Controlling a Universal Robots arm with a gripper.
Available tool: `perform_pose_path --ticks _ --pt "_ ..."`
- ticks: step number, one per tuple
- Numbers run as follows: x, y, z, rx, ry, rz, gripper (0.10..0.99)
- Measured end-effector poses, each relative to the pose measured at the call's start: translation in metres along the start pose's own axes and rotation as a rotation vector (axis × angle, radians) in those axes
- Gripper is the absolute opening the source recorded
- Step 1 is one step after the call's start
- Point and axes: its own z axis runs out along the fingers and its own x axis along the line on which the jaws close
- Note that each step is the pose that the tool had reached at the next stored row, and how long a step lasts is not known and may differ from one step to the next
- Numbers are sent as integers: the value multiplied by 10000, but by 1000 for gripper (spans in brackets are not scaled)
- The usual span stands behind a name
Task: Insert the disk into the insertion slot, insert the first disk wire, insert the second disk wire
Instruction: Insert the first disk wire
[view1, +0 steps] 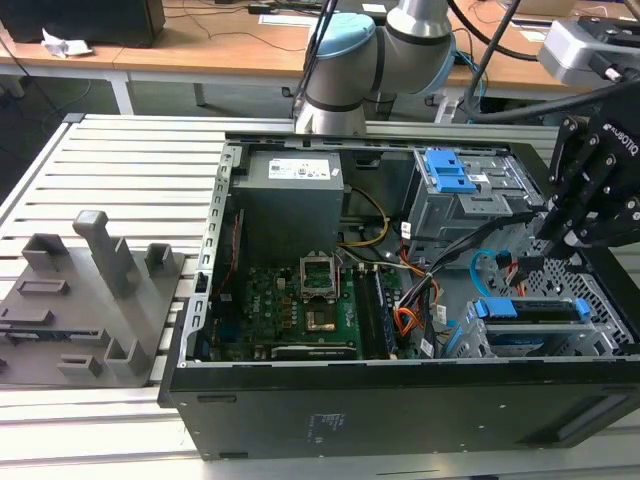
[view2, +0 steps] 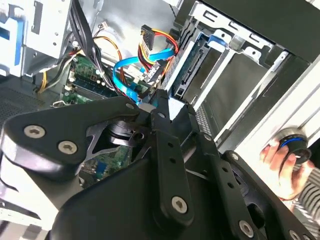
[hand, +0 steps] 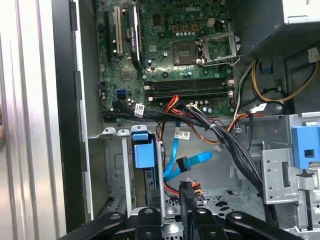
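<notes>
- A black sheet-metal computer case (view1: 400, 420) lies open on a ribbed aluminium counter (view1: 130, 150). In the exterior view, a grey moulded plastic fixture (view1: 100, 290) of blocks and pockets stands at 9 o'clock of the case.
- The black gripper (view1: 550, 230), built of jointed links, hangs over the case's 3 o'clock side in the exterior view, tilted down toward the wires. It is partly open.
- The flat silver disk (view1: 535, 310), framed by a bright blue plastic carrier, lies inside the low grey perforated sheet-metal insertion slot (view1: 605, 300), at about 4 o'clock of the case interior.
- The thin orange-red and black first disk wire (view1: 515, 265) and the thin flat light-blue second disk wire (view1: 488, 262) loop just beside the gripper. They lie between the slot and a taller grey metal cage with blue plastic latches (view1: 460, 200) at 1 o'clock.
- The green motherboard (view1: 300, 310) sits at 8 o'clock and the grey box-shaped power supply (view1: 290, 195) at 10 o'clock.
- The first wrist view shows details the exterior view lacks. These are the carrier's squared blue tab (hand: 142, 152), the light-blue cable (hand: 182, 162) bent in a loose loop, and a small black plug (hand: 187, 191) on the orange-red wires, close against the gripper (hand: 171, 202).
- The second wrist view adds a person's hand (view2: 280, 160) outside the case wall, closed around a round object with a blue ring (view2: 292, 145).
</notes>
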Motion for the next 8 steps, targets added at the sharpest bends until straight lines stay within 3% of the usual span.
perform_pose_path --ticks 2,8 --pt "-11 0 39 -1 -4 147 302" --pt "-162 9 220 -2 2 195 302"
